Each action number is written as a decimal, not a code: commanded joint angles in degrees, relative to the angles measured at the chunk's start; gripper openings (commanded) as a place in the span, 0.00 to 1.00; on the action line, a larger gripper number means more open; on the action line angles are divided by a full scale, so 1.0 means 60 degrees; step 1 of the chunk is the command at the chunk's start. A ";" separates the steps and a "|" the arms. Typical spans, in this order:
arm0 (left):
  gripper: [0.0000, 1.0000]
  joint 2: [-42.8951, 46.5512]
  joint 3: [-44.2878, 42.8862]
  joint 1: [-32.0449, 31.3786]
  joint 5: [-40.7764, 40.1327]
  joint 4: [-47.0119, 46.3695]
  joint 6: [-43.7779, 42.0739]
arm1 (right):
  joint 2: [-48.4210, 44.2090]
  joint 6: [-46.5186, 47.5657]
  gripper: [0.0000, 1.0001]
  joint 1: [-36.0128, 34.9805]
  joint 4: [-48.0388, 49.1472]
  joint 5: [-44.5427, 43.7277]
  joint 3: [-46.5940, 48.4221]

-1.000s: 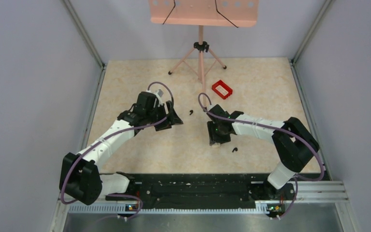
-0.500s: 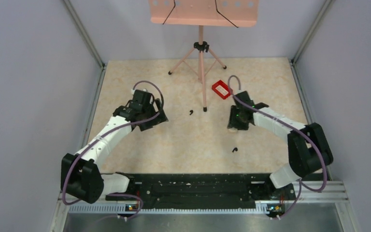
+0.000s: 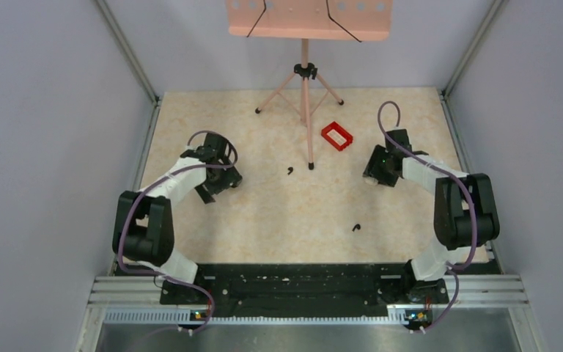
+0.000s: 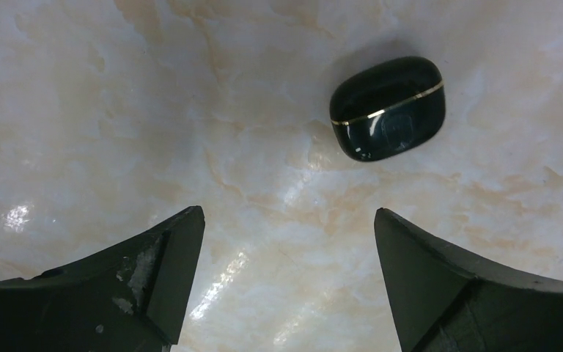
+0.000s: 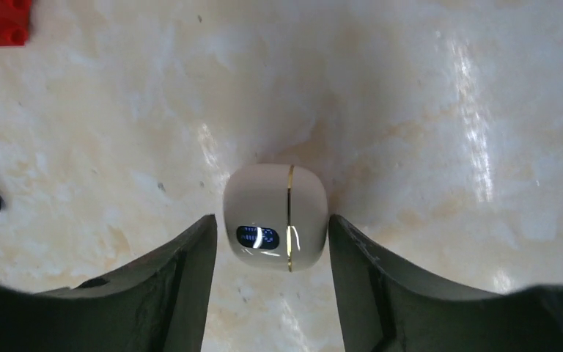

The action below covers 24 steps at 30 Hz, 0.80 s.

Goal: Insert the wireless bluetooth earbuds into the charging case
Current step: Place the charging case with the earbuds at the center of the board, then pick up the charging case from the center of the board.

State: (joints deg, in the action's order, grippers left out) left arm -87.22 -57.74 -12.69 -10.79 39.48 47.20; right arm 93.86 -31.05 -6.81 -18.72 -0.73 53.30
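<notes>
**Left gripper** (image 4: 287, 214): jaws spread wide, nothing between them
- black charging case (image 4: 387, 108): glossy, lid closed, thin gold seam; lies on the marbled tabletop (image 4: 81, 110) at 1 o'clock beyond the fingertips, apart from both

**Right gripper** (image 5: 271, 220): jaws at middling width
- cream charging case (image 5: 264, 198): sits between the jaws, gold seam showing
- one finger touches its side and the other shows a sliver of gap; whether it is gripped cannot be told

**First earbud** (image 3: 289, 171): black, loose on the tabletop at 3 o'clock of the left gripper, near a foot of the pink music stand (image 3: 305, 88)

**Second earbud** (image 3: 356, 226): black, loose at 7 o'clock of the right gripper, well apart from both arms

**Red tray** (image 3: 337, 136): at 10 o'clock of the right gripper, near it
</notes>
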 commanded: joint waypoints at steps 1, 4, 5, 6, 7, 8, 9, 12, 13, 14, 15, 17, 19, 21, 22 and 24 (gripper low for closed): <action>0.92 -0.0737 -0.0576 0.0367 0.0162 -0.0355 0.0516 | 0.0278 0.0003 0.65 0.0082 0.0435 0.0459 0.0308; 0.94 -0.1202 -0.0825 0.0430 0.0189 -0.0198 0.0363 | -0.0093 -0.0069 0.79 0.0084 0.0485 0.0613 0.0162; 0.94 -0.1180 -0.0775 0.0430 0.0240 -0.0228 0.0290 | -0.0297 -0.0082 0.82 0.0081 0.0480 0.0612 0.0079; 0.95 -0.0963 -0.0583 0.0430 0.0255 -0.0372 0.0274 | -0.0524 -0.0093 0.87 0.0084 0.0426 0.0538 -0.0033; 0.95 -0.0751 -0.0354 0.0441 0.0259 -0.0603 0.0288 | -0.0779 -0.0094 0.88 0.0077 0.0368 0.0456 -0.0125; 0.95 -0.0651 -0.0203 0.0468 0.0272 -0.0760 0.0314 | -0.1020 -0.0096 0.88 0.0076 0.0311 0.0409 -0.0204; 0.95 -0.0624 -0.0155 0.0497 0.0261 -0.0869 0.0341 | -0.1293 -0.0089 0.89 0.0078 0.0240 0.0379 -0.0254; 0.94 -0.1075 -0.0544 0.0559 0.0316 -0.0710 0.0291 | -0.2106 -0.0019 0.90 0.0065 0.0006 0.0320 -0.0411; 0.93 -0.1237 -0.0701 0.0573 0.0318 -0.0674 0.0298 | -0.2341 -0.0001 0.90 0.0065 -0.0080 0.0323 -0.0447; 0.93 -0.1366 -0.0825 0.0573 0.0353 -0.0714 0.0306 | -0.2603 0.0014 0.90 0.0067 -0.0178 0.0350 -0.0482; 0.91 -0.1477 -0.0866 0.0576 0.0374 -0.0790 0.0320 | -0.2904 0.0027 0.90 0.0066 -0.0295 0.0352 -0.0503; 0.90 -0.1653 -0.0962 0.0570 0.0534 -0.0915 0.0363 | -0.3362 0.0019 0.91 0.0057 -0.0429 0.0407 -0.0577; 0.90 -0.1730 -0.1003 0.0551 0.1008 -0.1077 0.0405 | -0.3741 -0.0010 0.92 0.0025 -0.0527 0.0510 -0.0662; 0.90 -0.1591 -0.0875 0.0495 0.1187 -0.1291 0.0537 | -0.4059 -0.0040 0.92 0.0002 -0.0640 0.0626 -0.0708; 0.90 -0.1505 -0.0834 0.0477 0.1141 -0.1355 0.0629 | -0.4180 -0.0047 0.92 -0.0005 -0.0732 0.0632 -0.0709; 0.90 -0.1442 -0.0880 0.0474 0.1104 -0.1386 0.0691 | -0.4386 -0.0061 0.93 -0.0022 -0.0824 0.0667 -0.0741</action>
State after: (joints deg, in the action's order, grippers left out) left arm -97.21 -61.93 -9.67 -5.23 33.78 49.65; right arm 70.39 -31.51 -6.63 -21.37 2.35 49.52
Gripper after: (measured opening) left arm 0.901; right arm 0.922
